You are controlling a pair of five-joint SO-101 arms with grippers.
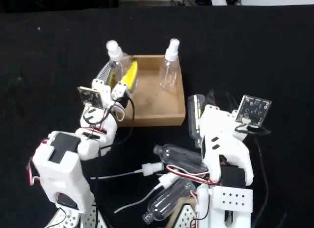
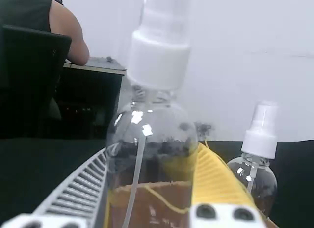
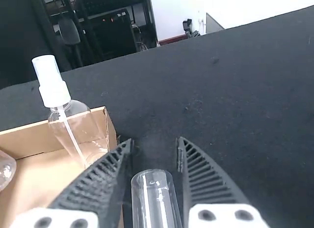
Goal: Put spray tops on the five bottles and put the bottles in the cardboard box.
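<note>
Between left gripper (image 1: 119, 69) fingers: capped bottle (image 1: 115, 58), clasped at the cardboard box (image 1: 157, 121) corner.
Its base is cut off (left wrist view). Right gripper (image 3: 154, 142) is empty, near an uncapped bottle (image 3: 154, 198), body out of frame; box just beyond.

White wall (image 2: 245, 51), dark desk (image 2: 93, 95) behind; black cloth tabletop (image 1: 255, 46)

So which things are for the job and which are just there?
For the job: cardboard box; topped bottle in the left gripper; second topped bottle in the box; open bottle by the right gripper; two bare bottles and two loose spray tops on the table.
Just there: chair; desk.
</note>
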